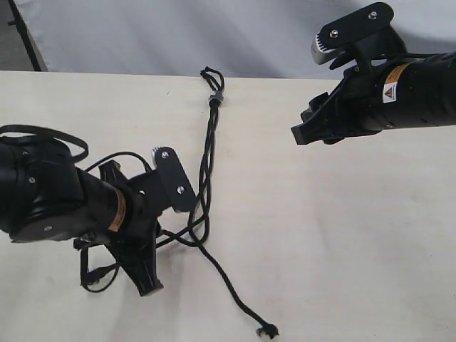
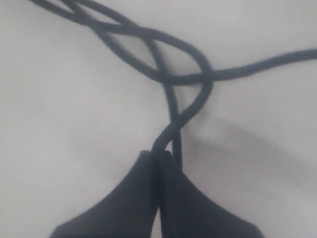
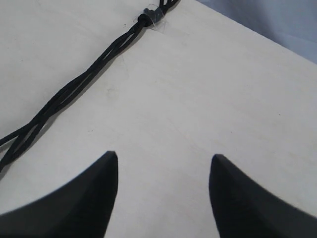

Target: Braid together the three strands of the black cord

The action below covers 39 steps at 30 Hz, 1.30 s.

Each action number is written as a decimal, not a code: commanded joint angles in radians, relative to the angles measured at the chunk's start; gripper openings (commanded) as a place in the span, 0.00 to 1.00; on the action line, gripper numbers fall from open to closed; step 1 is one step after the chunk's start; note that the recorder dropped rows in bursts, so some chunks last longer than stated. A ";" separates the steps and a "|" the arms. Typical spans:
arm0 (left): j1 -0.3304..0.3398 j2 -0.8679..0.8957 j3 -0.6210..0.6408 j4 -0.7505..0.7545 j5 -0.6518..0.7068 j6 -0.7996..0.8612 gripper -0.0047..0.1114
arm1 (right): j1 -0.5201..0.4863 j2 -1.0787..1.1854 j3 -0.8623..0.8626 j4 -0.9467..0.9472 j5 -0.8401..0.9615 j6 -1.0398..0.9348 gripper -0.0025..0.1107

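The left gripper (image 2: 159, 154) is pressed together, pinching one strand (image 2: 195, 106) of the black cord (image 1: 207, 149) lying on the pale table (image 1: 342, 249); the right gripper (image 3: 163, 157) hovers spread.

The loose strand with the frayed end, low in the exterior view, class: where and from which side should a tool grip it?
Grip the loose strand on its straight stretch just short of the frayed end, coming straight down, jaws across it. There it lies flat and alone on the table, clear of the crossings by the left tool, so likely nothing else gets caught.
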 commanded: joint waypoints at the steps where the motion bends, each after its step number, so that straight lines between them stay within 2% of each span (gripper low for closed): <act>1: 0.089 0.045 0.006 0.007 -0.102 0.000 0.04 | -0.004 -0.009 0.001 0.014 -0.001 0.003 0.49; 3: 0.106 0.068 0.006 0.016 -0.136 0.000 0.04 | -0.004 -0.009 0.001 0.016 -0.001 0.003 0.49; 5: 0.106 0.110 0.006 0.088 -0.156 0.000 0.04 | -0.004 -0.009 0.001 0.016 -0.001 0.003 0.49; 10: 0.106 0.200 0.006 0.087 -0.164 -0.008 0.04 | -0.004 -0.009 0.001 0.016 -0.001 0.003 0.49; 14: 0.067 0.204 0.006 -0.086 -0.073 -0.022 0.04 | -0.004 -0.009 0.001 0.016 -0.005 0.003 0.49; 17: -0.062 0.204 0.006 -0.211 0.062 -0.022 0.04 | -0.004 -0.009 0.001 0.016 -0.011 0.003 0.49; 20: -0.210 0.204 0.006 -0.230 0.086 -0.020 0.04 | -0.004 -0.009 0.001 0.016 -0.011 0.003 0.49; 23: -0.285 0.194 -0.014 -0.230 0.090 -0.020 0.04 | -0.004 -0.009 0.001 0.016 -0.011 0.003 0.49; 25: -0.306 0.177 -0.031 -0.230 0.091 -0.020 0.04 | -0.004 -0.009 0.001 0.016 -0.011 0.003 0.49; 29: -0.287 0.135 -0.058 -0.228 0.091 -0.020 0.04 | -0.004 -0.009 0.001 0.016 -0.009 0.003 0.49; 39: -0.140 0.085 -0.050 -0.228 0.152 -0.053 0.04 | -0.004 -0.009 0.001 0.016 -0.008 0.003 0.49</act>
